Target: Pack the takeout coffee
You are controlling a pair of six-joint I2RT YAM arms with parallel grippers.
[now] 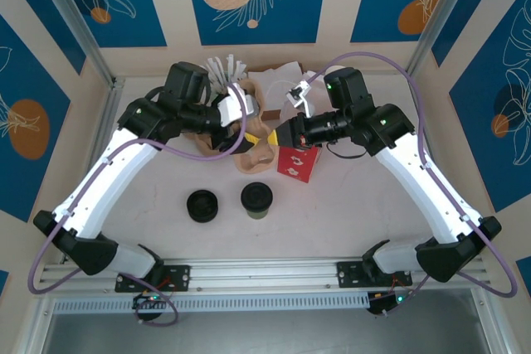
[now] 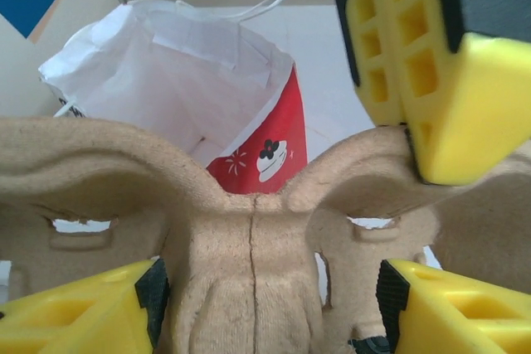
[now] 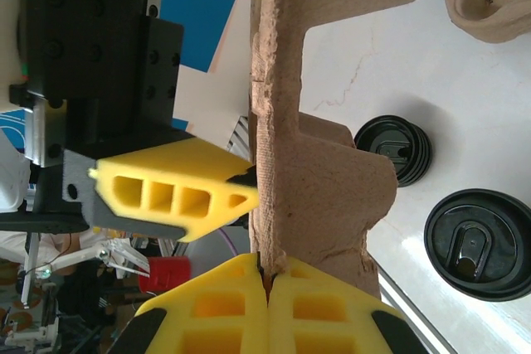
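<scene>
While the right gripper [image 3: 265,275] pinches the pulp carrier [image 3: 307,180] by its edge and the left gripper [image 2: 265,300] straddles its centre, grip undetermined, the takeout coffee [image 1: 256,199] stands upright on the table [image 1: 348,205], toward the bases from both, roughly equidistant.

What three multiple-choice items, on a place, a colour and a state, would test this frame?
1. The takeout coffee stands: A in the bag; B on the table beside the lid stack; C in the carrier.
2. The bag is: A red and white; B blue; C green.
3. The right gripper is: A open; B shut on the carrier; C shut on the bag.
B: it stands on the table by the lid stack. A: red front, white inside. B: both fingers pinch the carrier's edge.
</scene>
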